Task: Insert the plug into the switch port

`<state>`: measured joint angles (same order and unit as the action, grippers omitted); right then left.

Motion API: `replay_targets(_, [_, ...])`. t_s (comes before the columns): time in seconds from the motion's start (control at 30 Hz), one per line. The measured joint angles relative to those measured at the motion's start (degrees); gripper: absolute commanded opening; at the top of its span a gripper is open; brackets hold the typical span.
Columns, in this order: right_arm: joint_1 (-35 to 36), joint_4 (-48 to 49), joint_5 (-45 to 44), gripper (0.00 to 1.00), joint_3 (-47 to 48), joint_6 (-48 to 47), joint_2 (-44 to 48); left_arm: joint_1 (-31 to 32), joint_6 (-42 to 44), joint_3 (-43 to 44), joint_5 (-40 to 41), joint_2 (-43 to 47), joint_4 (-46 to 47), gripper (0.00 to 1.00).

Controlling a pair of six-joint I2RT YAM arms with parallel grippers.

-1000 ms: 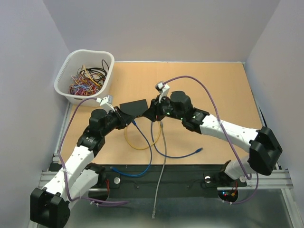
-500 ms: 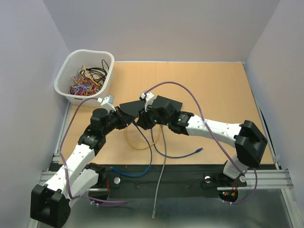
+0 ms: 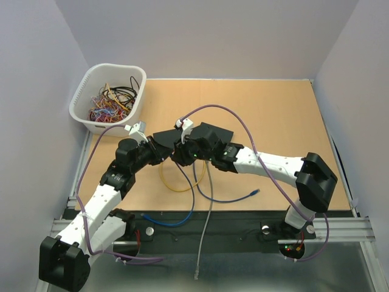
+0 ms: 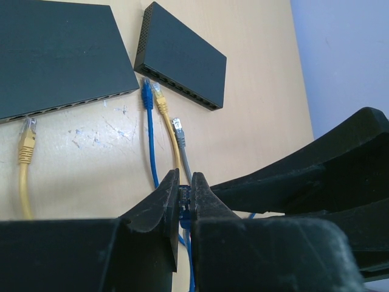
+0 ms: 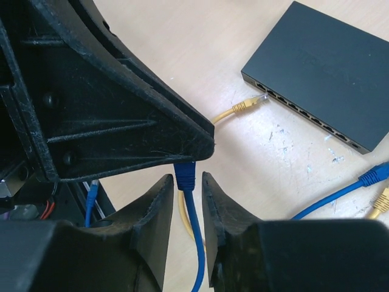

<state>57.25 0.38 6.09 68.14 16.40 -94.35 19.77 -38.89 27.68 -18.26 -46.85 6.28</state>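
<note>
What's changed: the right arm has been swung in from the right over the last second, and its wrist is now parked right against the left hand (image 4: 184,182) in the middle of the tabletop (image 3: 273,115).
What it means: a hand-off or regrip looks to be set up. Nothing has been inserted yet, so the task is judged to be at an early stage.
Left hand: pressed together, with the blue cable (image 5: 196,243) pinched by the head of its plug.
Right hand (image 5: 187,179): fingers are set narrowly apart on either side of the blue plug (image 5: 184,173). Whether it is actually gripped can't be told.
Plug location: held up between the two hands, off the tabletop and well apart from the switch (image 5: 322,67).
Switch: a flat matte black box with a row of ports along the front edge. A yellow plug (image 5: 252,104) is left lying just short of it.
Second switch (image 4: 182,58): same look, with a perforated vent on the side.
Tabletop surface: a tan board, scuffed white in front of the ports.
Fingers: rough black plastic — wedge-shaped.
</note>
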Motion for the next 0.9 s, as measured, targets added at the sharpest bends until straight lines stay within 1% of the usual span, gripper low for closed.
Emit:
replay_targets(0.2, [0.55,-0.02,-0.28,0.23,0.72,-0.15,-1.25,0.00,0.00,0.00,-0.31,0.00,0.33,0.00])
replay_targets(0.33, [0.55,0.02,-0.35,0.17,0.72,-0.17,-1.46,0.00,0.04,0.00,-0.31,0.02,0.28,0.00])
replay_targets(0.43, [0.55,0.02,-0.48,0.09,0.72,-0.20,-1.46,0.00,0.02,0.00,-0.31,0.02,0.31,0.00])
replay_targets(0.53, [0.57,0.02,-0.92,0.05,0.72,-0.17,-1.46,0.00,0.04,-0.02,-0.33,0.02,0.33,0.00])
replay_targets(0.57, [0.57,0.02,-1.16,0.04,0.70,-0.17,-1.46,0.00,0.04,-0.02,-0.33,0.02,0.33,0.01])
replay_targets(0.6, [0.57,0.02,-1.33,0.04,0.70,-0.17,-1.46,0.00,0.04,-0.04,-0.35,0.02,0.37,0.04])
replay_targets(0.63, [0.57,0.04,-1.68,0.03,0.66,-0.17,-1.44,0.00,0.09,-0.07,-0.35,0.02,0.48,0.12])
replay_targets(0.67, [0.57,0.13,-2.19,0.01,0.46,-0.17,-1.33,0.00,0.20,-0.07,-0.42,0.02,0.52,0.16])
replay_targets(0.7, [0.57,0.17,-2.62,0.01,0.31,-0.17,-1.22,0.00,0.39,-0.07,-0.52,0.00,0.52,0.24])
replay_targets(0.8, [0.59,0.92,-3.89,0.01,-0.74,-0.13,-0.61,0.02,1.27,-0.07,-0.39,-0.13,0.74,0.27])
replay_targets(0.83, [0.59,0.96,-4.33,0.00,-1.18,-0.15,-0.35,0.04,1.49,-0.07,-0.42,-0.35,0.79,0.32])
replay_targets(0.87, [0.59,1.01,-5.20,0.00,-1.81,-0.17,0.02,0.15,1.68,-0.04,-0.44,-0.83,0.94,0.49])
replay_targets(0.9, [0.66,0.94,-5.46,0.01,-2.60,-0.15,0.39,0.22,2.01,0.09,-0.33,-1.29,1.07,0.50])
